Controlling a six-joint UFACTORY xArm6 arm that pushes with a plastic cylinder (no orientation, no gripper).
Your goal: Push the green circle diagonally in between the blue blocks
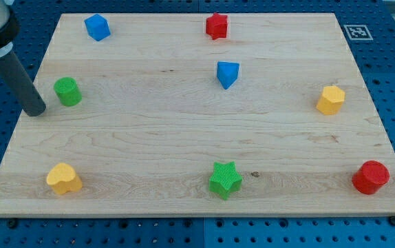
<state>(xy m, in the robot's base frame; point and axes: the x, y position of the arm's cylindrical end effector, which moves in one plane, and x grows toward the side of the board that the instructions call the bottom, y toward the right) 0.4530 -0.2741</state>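
My tip (35,110) rests on the board (184,131) near its left edge, just left of the green circle (67,91) and slightly below it; whether the two touch I cannot tell. I carry no claw, only a bare rod, so nothing is held. The green circle sits at the view's left, well short of its goal. The blue cube (97,27) stands toward the view's top left and the blue wedge (228,74) near the upper middle, with open wood between them. By my reading, the push has hardly begun: the circle must go up and to the right to lie between the two blues. My place at its lower left suits that diagonal. The other blocks lie well apart from the route.
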